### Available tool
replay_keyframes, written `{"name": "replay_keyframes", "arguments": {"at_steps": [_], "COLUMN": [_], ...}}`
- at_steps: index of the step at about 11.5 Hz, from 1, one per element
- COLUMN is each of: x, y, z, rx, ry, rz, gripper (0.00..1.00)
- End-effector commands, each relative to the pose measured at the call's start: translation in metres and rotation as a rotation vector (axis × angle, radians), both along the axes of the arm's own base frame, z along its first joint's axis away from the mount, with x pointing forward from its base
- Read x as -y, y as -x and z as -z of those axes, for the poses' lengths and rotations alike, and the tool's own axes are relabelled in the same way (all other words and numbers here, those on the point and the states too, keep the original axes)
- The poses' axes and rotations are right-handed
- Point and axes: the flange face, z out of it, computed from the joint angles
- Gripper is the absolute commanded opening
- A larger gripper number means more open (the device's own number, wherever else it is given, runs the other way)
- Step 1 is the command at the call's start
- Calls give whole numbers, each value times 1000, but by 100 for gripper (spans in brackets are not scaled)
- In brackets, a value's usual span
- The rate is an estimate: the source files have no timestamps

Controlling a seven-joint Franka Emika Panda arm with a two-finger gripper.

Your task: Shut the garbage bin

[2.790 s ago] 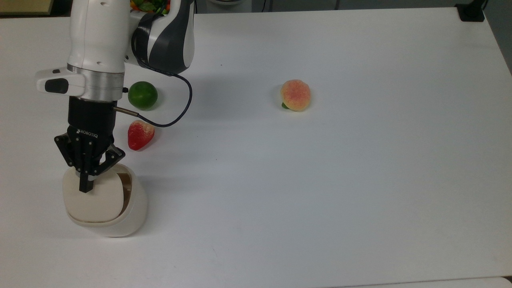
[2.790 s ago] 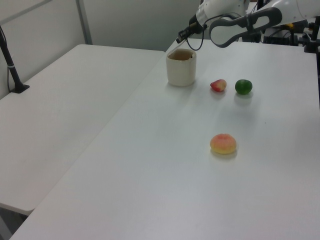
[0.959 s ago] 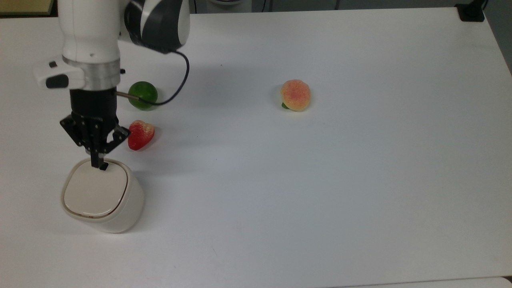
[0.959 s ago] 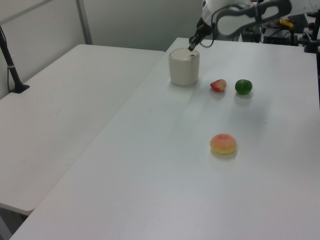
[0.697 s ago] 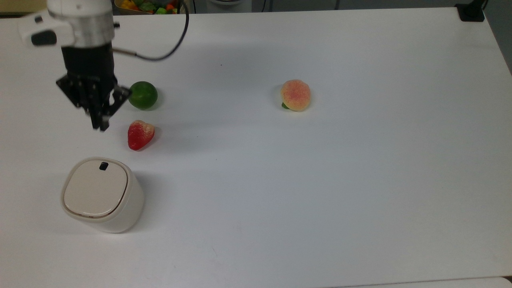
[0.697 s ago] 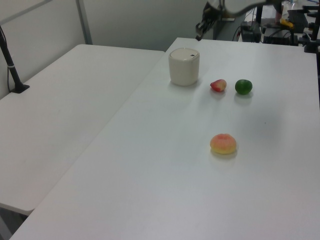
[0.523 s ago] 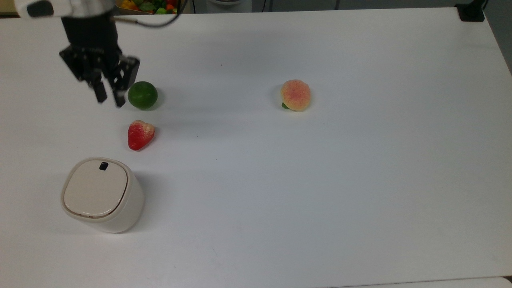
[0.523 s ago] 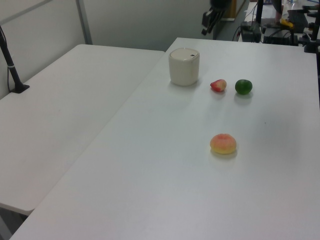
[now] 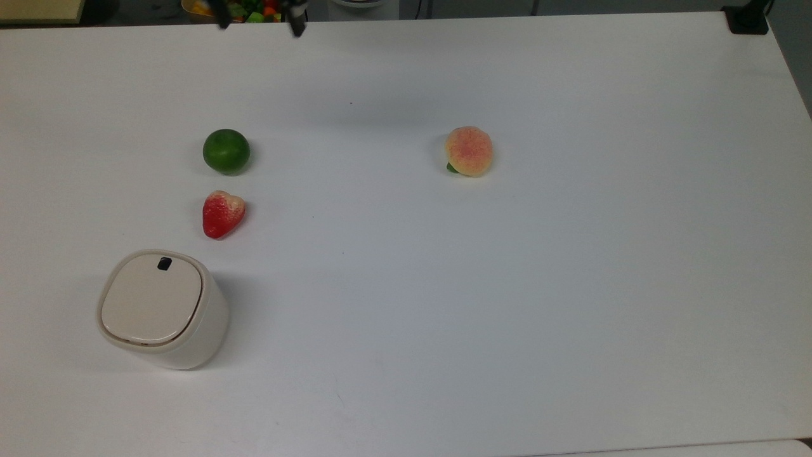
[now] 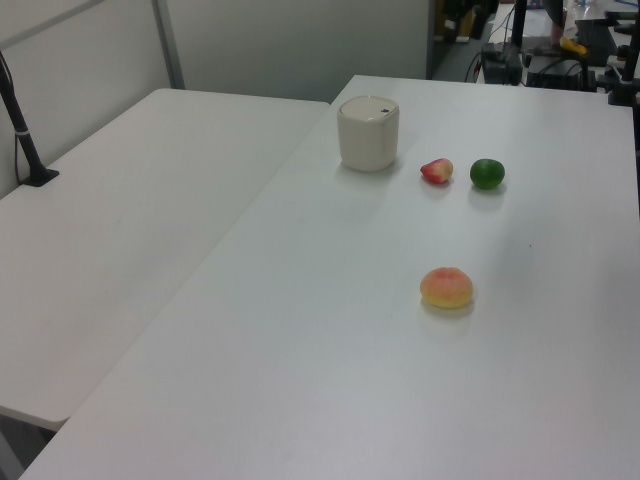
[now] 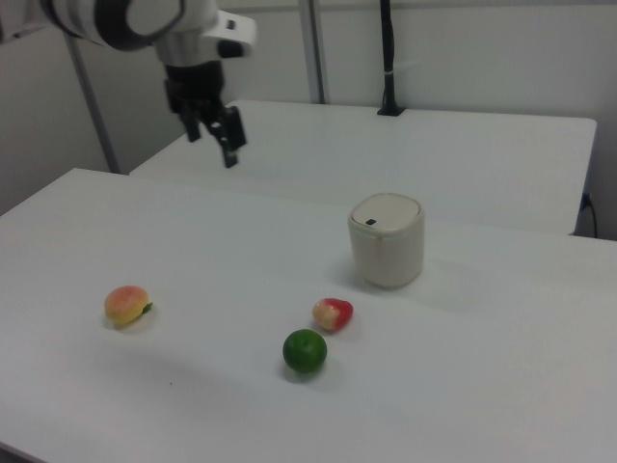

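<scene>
Garbage bin [image 9: 162,311] upright at top view's lower left, just below strawberry [image 9: 222,214]; lid flat, looks shut. Prob light, stiff, slick plastic; press lid centre if needed. Gripper [image 11: 219,132] aloft, fingers apart, empty.

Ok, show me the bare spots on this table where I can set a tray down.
Best is the wide stretch at the top view's right, past the peach to the table edge. The near strip below the peach, right of the garbage bin, is free too. It is crowded at the top view's left: lime, strawberry and bin sit close together.
</scene>
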Motion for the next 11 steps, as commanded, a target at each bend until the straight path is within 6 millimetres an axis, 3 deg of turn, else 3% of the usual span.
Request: {"name": "replay_keyframes", "arguments": {"at_steps": [1, 3, 5, 11], "x": [-38, -66, -91, -78], "y": [34, 46, 53, 38], "z": [-11, -12, 2, 15], "rx": [-62, -62, -60, 46], "ry": [-23, -8, 23, 95], "rz": [1, -68, -208, -367], "gripper": [100, 100, 100, 100]}}
